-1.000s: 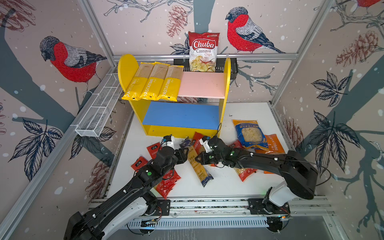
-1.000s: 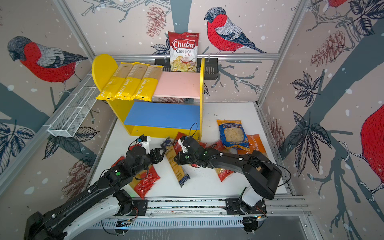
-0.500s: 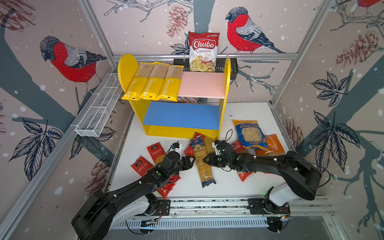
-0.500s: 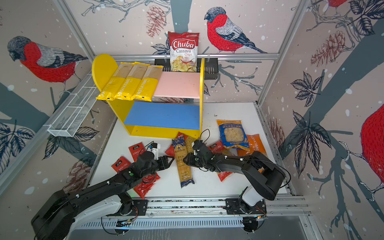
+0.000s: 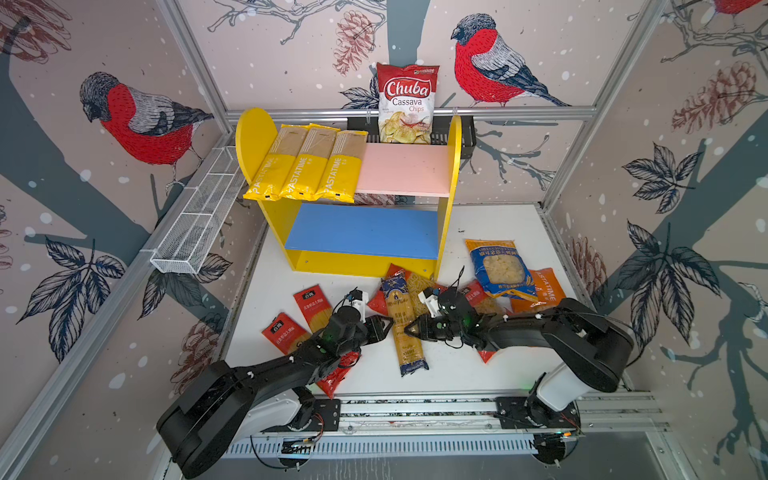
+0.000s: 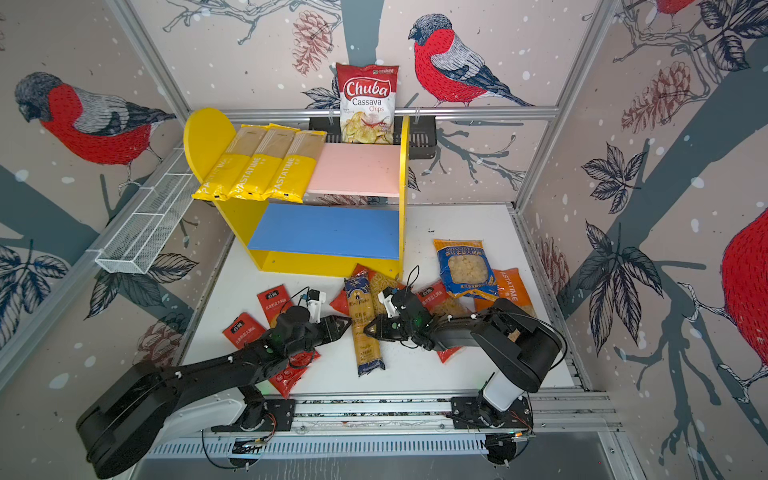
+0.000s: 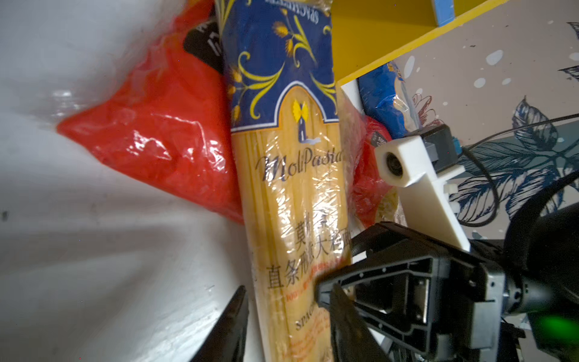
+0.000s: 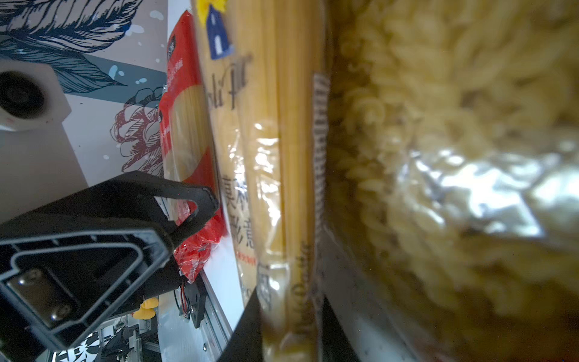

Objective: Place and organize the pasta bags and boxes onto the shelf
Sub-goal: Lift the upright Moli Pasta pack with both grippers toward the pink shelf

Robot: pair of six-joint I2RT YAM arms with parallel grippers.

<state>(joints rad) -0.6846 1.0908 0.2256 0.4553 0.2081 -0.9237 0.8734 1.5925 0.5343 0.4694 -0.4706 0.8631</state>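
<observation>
The left arm (image 5: 257, 374) and right arm (image 5: 582, 340) are matte black, chunky-linked, on white bases (image 5: 559, 388) at six o'clock. White block camera mounts (image 5: 360, 298) trail thin black cables (image 7: 497, 197). The left gripper (image 5: 390, 322) has triangular open-frame fingers (image 8: 175, 188), grey-rimmed, with silver screws (image 8: 55, 317); a green light (image 5: 327, 335) glows on its wrist.

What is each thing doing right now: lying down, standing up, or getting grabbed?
Dark blue spaghetti pack: lying down on the table.
Left gripper: jaws astride that pack, grip unclear.
Right gripper: jaws astride it too, grip unclear.
Three yellow packs: lying side by side on the pink board, ends overhanging.
Chips bag: standing in the black basket.
Blue bag: lying on the orange bag.
</observation>
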